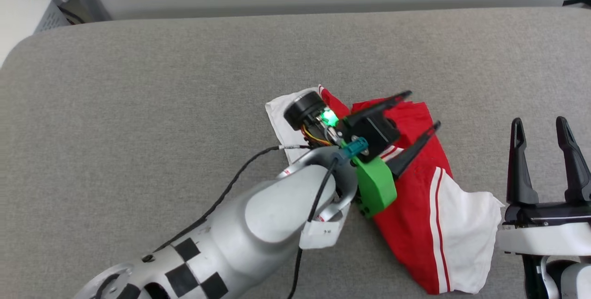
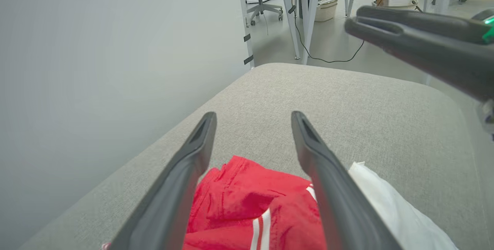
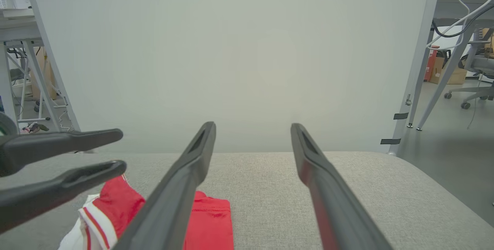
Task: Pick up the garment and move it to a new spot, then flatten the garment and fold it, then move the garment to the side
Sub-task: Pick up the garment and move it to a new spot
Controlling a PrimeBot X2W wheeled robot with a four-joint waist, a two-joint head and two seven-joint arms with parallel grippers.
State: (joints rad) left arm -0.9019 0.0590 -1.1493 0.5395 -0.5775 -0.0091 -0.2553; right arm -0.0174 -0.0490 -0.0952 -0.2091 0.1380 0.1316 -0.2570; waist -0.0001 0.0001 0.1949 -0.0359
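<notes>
Garment (image 1: 415, 206), red and white with striped trim, is seen crumpled in a loose heap on the grey table (image 1: 138, 82), right of centre in the head view, its length running from 11 o'clock to 5 o'clock. The left hand (image 1: 423, 110) is poised over the heap's upper half, fingers (image 1: 412, 150) pointed toward 2 o'clock and spread wide, with nothing gripped. Red cloth is seen below and between them in the left wrist view. The right hand (image 1: 539, 120) is positioned at 3 o'clock of the garment, just beside a white sleeve (image 1: 475, 225), pointed to 12 o'clock, fully parted and empty.
</notes>
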